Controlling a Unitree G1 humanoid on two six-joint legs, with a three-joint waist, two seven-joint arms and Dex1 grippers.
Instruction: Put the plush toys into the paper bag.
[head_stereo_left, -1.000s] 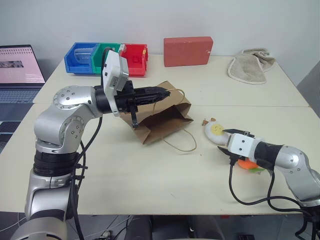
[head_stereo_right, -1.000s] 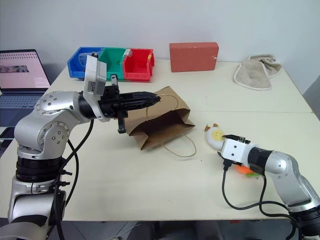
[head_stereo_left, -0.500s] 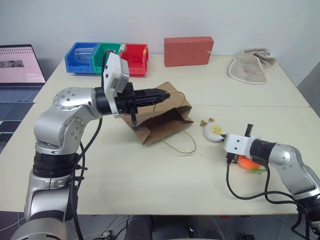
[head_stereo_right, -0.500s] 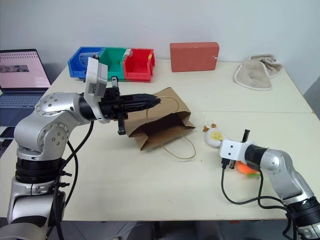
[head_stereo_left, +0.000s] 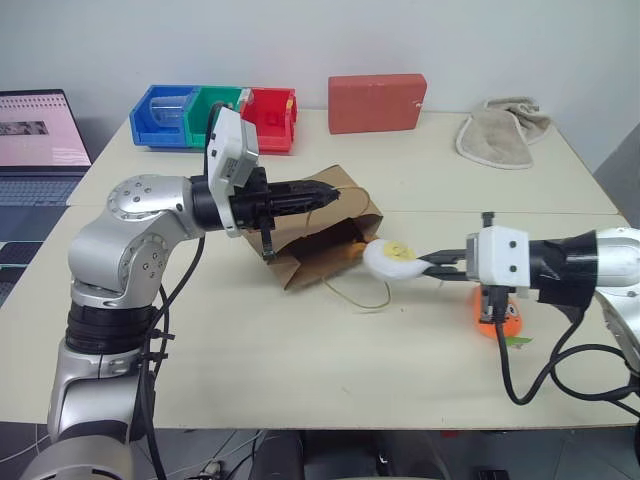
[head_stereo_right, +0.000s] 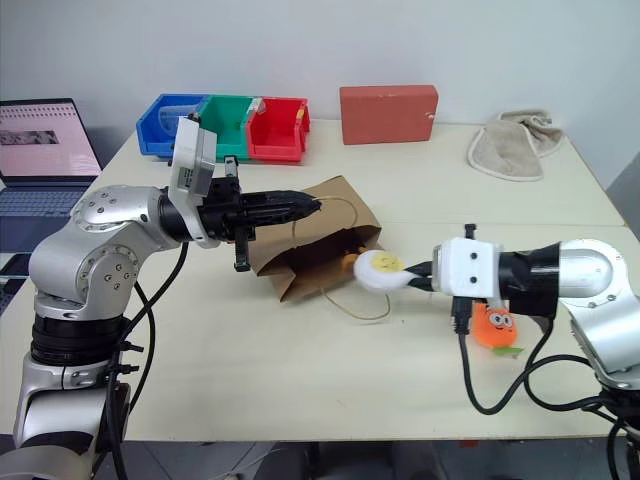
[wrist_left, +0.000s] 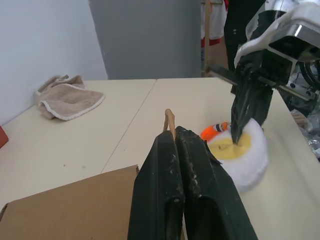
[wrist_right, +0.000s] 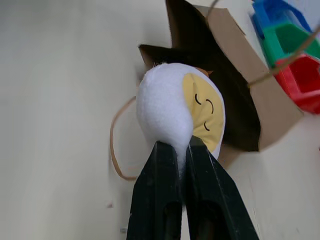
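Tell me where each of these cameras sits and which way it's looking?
Left and right eye views: on the head, looking forward and down over the table; both arms show.
Left wrist view: on the left arm, looking along the shut left tool pinching a bag handle, towards the right tool.
Right wrist view: on the right arm, looking along the right tool pinching the white toy towards the paper bag.
All views share the white toy.
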